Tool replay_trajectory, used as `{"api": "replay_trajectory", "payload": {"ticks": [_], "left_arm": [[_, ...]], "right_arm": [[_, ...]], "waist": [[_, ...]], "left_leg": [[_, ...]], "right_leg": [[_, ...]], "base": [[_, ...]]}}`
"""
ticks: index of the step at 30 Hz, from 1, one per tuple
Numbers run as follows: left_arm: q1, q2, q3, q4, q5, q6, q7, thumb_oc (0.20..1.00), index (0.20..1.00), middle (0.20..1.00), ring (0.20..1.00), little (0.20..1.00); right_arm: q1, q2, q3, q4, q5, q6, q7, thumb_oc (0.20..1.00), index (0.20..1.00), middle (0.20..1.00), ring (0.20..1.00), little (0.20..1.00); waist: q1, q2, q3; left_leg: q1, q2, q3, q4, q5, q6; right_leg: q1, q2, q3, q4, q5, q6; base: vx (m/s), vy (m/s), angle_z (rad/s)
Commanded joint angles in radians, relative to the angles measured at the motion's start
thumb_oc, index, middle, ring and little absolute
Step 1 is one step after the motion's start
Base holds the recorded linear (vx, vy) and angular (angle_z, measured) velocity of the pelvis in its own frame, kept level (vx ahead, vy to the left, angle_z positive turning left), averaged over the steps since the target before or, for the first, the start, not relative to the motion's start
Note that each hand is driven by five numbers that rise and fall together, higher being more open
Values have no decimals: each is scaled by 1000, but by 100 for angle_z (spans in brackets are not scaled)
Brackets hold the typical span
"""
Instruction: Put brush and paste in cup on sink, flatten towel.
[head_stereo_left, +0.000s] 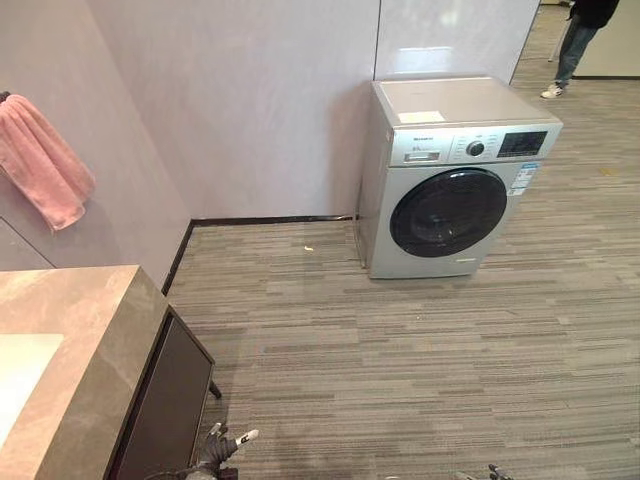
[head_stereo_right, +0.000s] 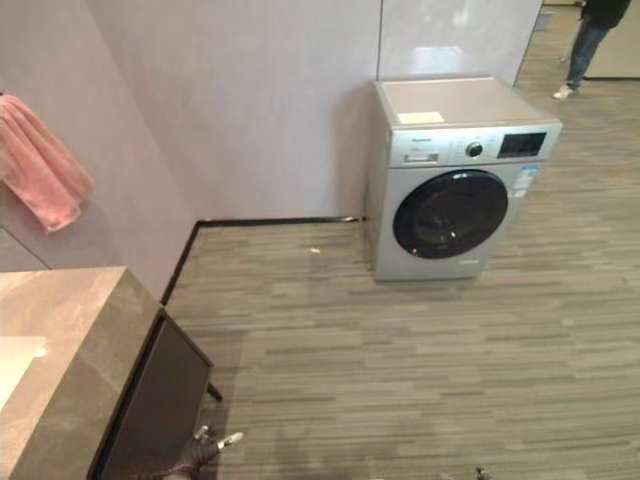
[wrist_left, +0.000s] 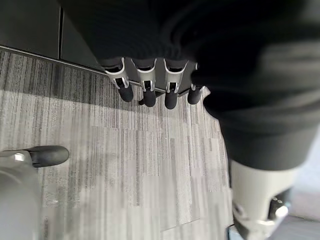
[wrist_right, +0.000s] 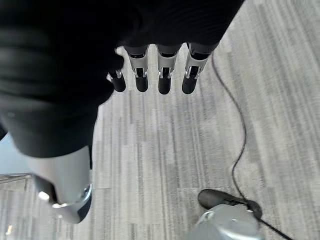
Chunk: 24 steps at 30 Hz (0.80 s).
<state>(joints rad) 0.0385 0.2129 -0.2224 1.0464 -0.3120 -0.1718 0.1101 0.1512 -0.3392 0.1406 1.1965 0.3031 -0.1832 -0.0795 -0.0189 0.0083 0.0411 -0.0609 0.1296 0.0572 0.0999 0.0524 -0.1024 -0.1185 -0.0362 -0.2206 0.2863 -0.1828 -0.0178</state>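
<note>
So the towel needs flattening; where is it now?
The pink towel hangs on the wall at the head views' far left, above the brown sink counter, well left of the washing machine.

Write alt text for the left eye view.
A pink towel hangs bunched on the wall above a stone sink counter. A silver washing machine stands across the carpet, and the left hand hangs low, fingers straight.

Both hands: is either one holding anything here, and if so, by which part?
Nothing is held. The left hand and the right hand hang over bare floor with fingers straight and nothing between them. The pink towel hangs untouched on the wall.
</note>
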Motion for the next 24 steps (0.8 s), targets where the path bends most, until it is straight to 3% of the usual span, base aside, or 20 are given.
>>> {"api": "replay_trajectory", "payload": {"ticks": [1,4,7,9,13,17,20,22,23,24], "left_arm": [[-62,32,11,-19,22,-47,25,1000,1000,1000,1000,1000],[-72,32,15,-7,17,-49,27,1000,1000,1000,1000,1000],[-83,27,46,9,-24,-49,43,1000,1000,1000,1000,1000],[-86,27,62,22,-38,-53,50,1000,1000,1000,1000,1000],[-93,25,59,48,-23,-51,57,1000,1000,1000,1000,1000],[-91,28,62,46,-18,-48,58,1000,1000,1000,1000,1000],[-79,34,77,65,-21,-50,55,1000,1000,1000,1000,1000],[-58,39,64,46,4,-55,41,1000,1000,1000,1000,1000],[-58,39,59,35,7,-56,39,1000,1000,1000,1000,1000],[-57,43,44,17,24,-55,35,1000,1000,1000,1000,1000]], "right_arm": [[-45,17,9,29,24,-22,2,1000,1000,1000,1000,1000],[-56,8,14,53,-4,-16,0,1000,1000,1000,1000,1000],[-71,-5,11,65,-26,-6,-19,1000,1000,1000,1000,1000],[-86,-21,-10,73,-17,-3,-39,1000,1000,1000,1000,1000],[-93,-21,-8,65,-17,-5,-48,1000,1000,1000,1000,1000],[-101,-11,1,55,-15,-7,-48,1000,1000,1000,1000,1000],[-112,14,30,41,-27,-7,-39,1000,1000,1000,1000,1000],[-112,41,39,7,-52,-7,-25,1000,1000,1000,1000,1000],[-114,40,43,3,-58,-7,-26,1000,1000,1000,1000,1000],[-122,39,66,-18,-91,-6,-29,1000,1000,1000,1000,1000]], "waist": [[-12,-69,55],[-6,-78,80],[-4,-76,93],[9,-75,92],[31,-57,90],[47,-48,77],[57,-58,38],[61,-92,9],[62,-90,10],[61,-92,14]], "left_leg": [[-8,-81,6,139,6,40],[-90,-87,-1,295,38,37],[-137,-90,26,291,37,47],[-199,-88,66,178,17,62],[-245,-49,120,-8,121,39],[-235,-29,149,-90,164,33],[-205,-50,130,-91,148,57],[-220,-114,184,18,53,107],[-217,-119,185,20,42,113],[-212,-140,196,30,12,132]], "right_leg": [[155,16,59,-221,164,56],[155,17,64,-211,162,40],[163,16,63,-205,145,41],[190,12,67,-216,130,54],[249,29,76,-234,103,62],[285,29,92,-238,87,73],[316,5,116,-219,67,97],[297,-78,149,-136,172,149],[281,-84,154,-114,185,152],[255,-102,161,-65,246,164]], "base": [[-34,-125,17],[0,-121,27],[75,-39,-11],[232,21,6],[282,64,3],[243,95,-23],[461,264,-39],[514,454,-67],[357,417,-41],[247,302,-46]]}}
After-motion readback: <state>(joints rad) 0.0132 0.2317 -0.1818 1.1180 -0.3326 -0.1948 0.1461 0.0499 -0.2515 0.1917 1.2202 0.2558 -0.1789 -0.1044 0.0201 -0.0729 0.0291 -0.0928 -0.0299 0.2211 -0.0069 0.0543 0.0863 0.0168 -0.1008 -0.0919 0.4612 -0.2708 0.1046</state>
